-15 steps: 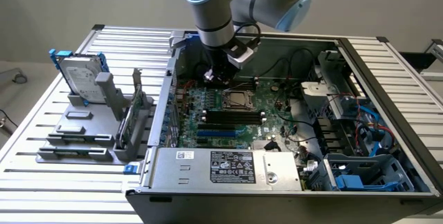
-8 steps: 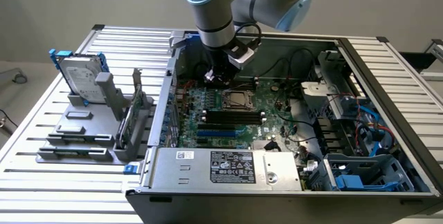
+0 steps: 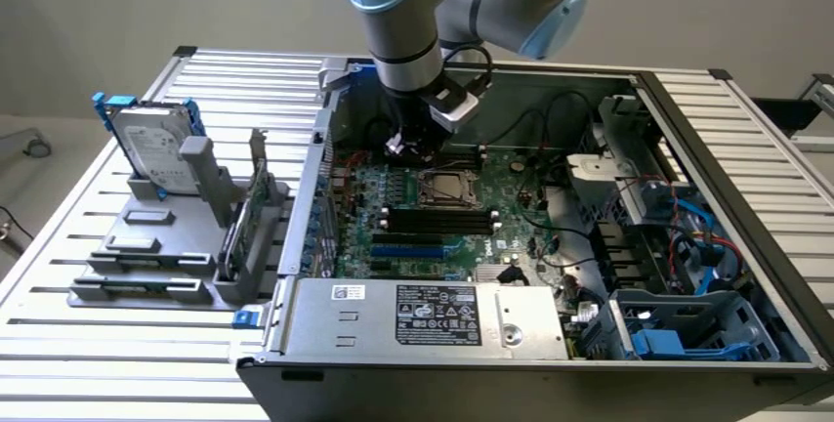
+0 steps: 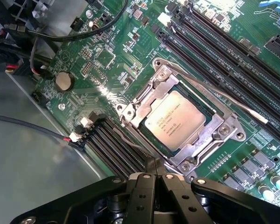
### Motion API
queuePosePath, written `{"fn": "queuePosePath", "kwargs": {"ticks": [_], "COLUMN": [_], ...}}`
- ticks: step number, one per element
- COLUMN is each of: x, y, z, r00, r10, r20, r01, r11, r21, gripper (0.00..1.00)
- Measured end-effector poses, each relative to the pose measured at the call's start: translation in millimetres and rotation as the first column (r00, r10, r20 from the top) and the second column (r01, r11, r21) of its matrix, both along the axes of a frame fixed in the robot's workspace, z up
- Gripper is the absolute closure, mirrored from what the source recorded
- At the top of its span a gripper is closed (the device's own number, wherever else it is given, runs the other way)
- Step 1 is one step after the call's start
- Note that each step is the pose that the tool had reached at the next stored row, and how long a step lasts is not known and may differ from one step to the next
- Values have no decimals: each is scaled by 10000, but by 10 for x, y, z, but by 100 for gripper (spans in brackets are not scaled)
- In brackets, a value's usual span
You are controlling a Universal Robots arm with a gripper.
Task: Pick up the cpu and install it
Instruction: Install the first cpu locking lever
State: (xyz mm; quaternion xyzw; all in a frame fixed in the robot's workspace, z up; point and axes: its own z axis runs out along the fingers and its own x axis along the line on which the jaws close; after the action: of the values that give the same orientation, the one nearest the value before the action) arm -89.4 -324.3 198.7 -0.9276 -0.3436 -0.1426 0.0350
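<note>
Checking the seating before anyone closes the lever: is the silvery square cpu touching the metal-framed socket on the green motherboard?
Touching. In the wrist view the cpu lies flat inside the metal-framed socket, its edges level within the frame, no gap showing.

Looked like a robotics lab or test cell for computer assembly. Opened desktop tower case (image 3: 521, 246) lay on a desk (image 3: 117, 363) of ribbed aluminium profiles, green motherboard (image 4: 130, 51) exposed, cpu (image 4: 175, 120) seated in its metal-framed socket (image 4: 224, 128). Grey fixture rack (image 3: 156, 246) alongside held a hard drive (image 3: 150, 144) in a blue bracket. Plain pale wall (image 3: 131, 2) behind; industrial robot arm (image 3: 404, 21) reached in from above.
</note>
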Motion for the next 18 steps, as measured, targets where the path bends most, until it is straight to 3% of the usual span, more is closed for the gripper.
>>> {"fn": "queuePosePath", "kwargs": {"ticks": [18], "x": [21], "y": [5], "z": [-27], "r00": [10000], "r10": [0], "r20": [4], "r01": [0], "r11": [10000], "r21": [2], "gripper": [89]}}
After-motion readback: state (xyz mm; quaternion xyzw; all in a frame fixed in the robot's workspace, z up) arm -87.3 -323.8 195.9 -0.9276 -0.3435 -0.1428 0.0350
